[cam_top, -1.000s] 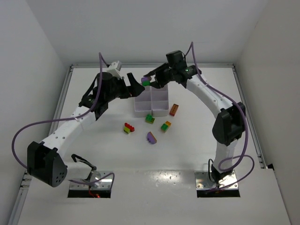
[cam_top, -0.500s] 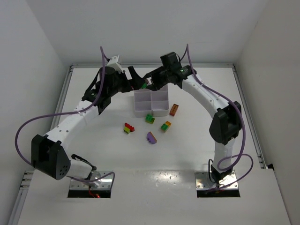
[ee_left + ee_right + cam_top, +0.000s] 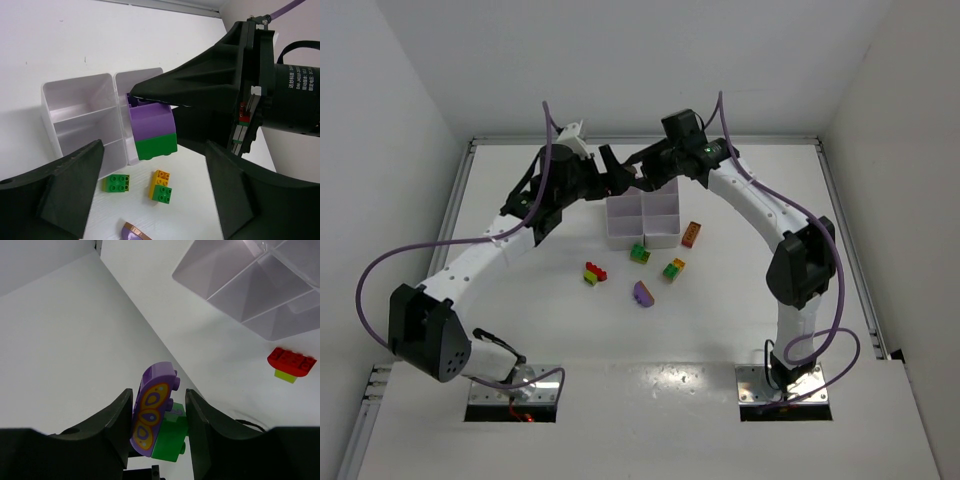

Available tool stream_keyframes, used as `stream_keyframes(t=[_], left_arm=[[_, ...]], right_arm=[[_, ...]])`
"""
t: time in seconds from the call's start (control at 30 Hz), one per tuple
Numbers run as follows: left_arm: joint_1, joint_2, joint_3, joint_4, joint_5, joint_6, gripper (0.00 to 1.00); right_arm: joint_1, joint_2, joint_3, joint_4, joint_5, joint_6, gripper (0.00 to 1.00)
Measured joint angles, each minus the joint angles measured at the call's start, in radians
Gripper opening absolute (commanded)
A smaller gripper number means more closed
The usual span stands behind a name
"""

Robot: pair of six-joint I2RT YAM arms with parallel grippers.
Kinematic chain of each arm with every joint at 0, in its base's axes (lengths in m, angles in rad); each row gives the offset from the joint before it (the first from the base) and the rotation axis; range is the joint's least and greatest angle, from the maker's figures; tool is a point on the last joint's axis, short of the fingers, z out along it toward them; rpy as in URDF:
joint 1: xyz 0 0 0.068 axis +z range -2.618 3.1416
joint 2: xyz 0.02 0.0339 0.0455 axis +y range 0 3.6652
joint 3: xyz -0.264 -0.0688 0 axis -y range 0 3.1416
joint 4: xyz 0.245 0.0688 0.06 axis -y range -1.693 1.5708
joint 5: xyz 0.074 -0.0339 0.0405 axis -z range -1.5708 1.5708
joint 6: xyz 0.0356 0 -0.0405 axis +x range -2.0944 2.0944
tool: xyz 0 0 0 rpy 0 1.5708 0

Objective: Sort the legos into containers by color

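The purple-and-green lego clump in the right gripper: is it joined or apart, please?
Joined: in the clump the purple piece sits flush on the green brick, pinched by the right gripper.

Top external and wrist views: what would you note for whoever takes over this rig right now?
Right gripper: shut on the purple-and-green clump, held aloft near the white tray.
Left gripper: open, fingers either side of that clump, not gripping.
Done: no brick visible in the tray.
On the table: red-and-lime clump, green brick, yellow-and-green clump, orange-brown brick, purple piece.
Left: split clumps, sort everything.
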Motion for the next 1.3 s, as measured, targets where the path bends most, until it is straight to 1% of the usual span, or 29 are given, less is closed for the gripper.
stream_keyframes(t=[0.07, 0.1, 0.17, 0.33, 0.5, 0.53, 0.87, 0.97, 1.1, 1.13, 1.17, 1.2, 1.3], left_arm=[[-0.001, 0.000, 0.000, 0.000, -0.001, -0.002, 0.80], [-0.001, 0.000, 0.000, 0.000, -0.003, 0.000, 0.73], [-0.001, 0.002, 0.000, 0.000, -0.005, 0.000, 0.67], [-0.001, 0.016, 0.000, 0.000, -0.008, 0.004, 0.64], [-0.001, 0.031, 0.000, 0.001, -0.007, 0.004, 0.64], [-0.001, 0.034, 0.000, 0.001, -0.007, 0.004, 0.63], [-0.002, 0.034, 0.000, 0.001, -0.005, 0.005, 0.64], [-0.002, 0.034, 0.000, 0.001, -0.005, 0.005, 0.60], [-0.002, 0.034, 0.001, 0.002, -0.001, 0.003, 0.49], [-0.002, 0.034, 0.002, 0.002, 0.001, 0.003, 0.41], [-0.003, 0.034, 0.002, 0.003, 0.002, 0.002, 0.36], [-0.006, 0.034, 0.003, 0.004, -0.001, 0.004, 0.28], [-0.007, 0.034, 0.004, 0.004, -0.008, 0.007, 0.17]], right_arm=[[0.000, 0.001, 0.003, 0.001, 0.000, 0.000, 0.00], [0.000, 0.001, 0.004, 0.002, 0.000, 0.001, 0.00], [0.000, 0.001, 0.006, 0.004, -0.002, 0.002, 0.00], [0.000, 0.002, 0.014, 0.009, -0.004, 0.003, 0.00], [0.000, 0.002, 0.016, 0.025, -0.011, 0.003, 0.00], [0.000, 0.002, 0.016, 0.027, -0.011, 0.003, 0.00], [0.004, 0.002, 0.016, 0.032, -0.027, 0.003, 0.00], [0.008, 0.002, 0.016, 0.032, -0.029, 0.003, 0.00], [0.011, 0.002, 0.016, 0.032, -0.026, 0.003, 0.00], [0.013, 0.002, 0.016, 0.032, -0.024, 0.003, 0.00], [0.013, 0.002, 0.016, 0.032, -0.023, 0.003, 0.00], [0.014, 0.002, 0.016, 0.032, -0.021, 0.003, 0.00], [0.014, 0.002, 0.014, 0.035, -0.020, 0.003, 0.00]])
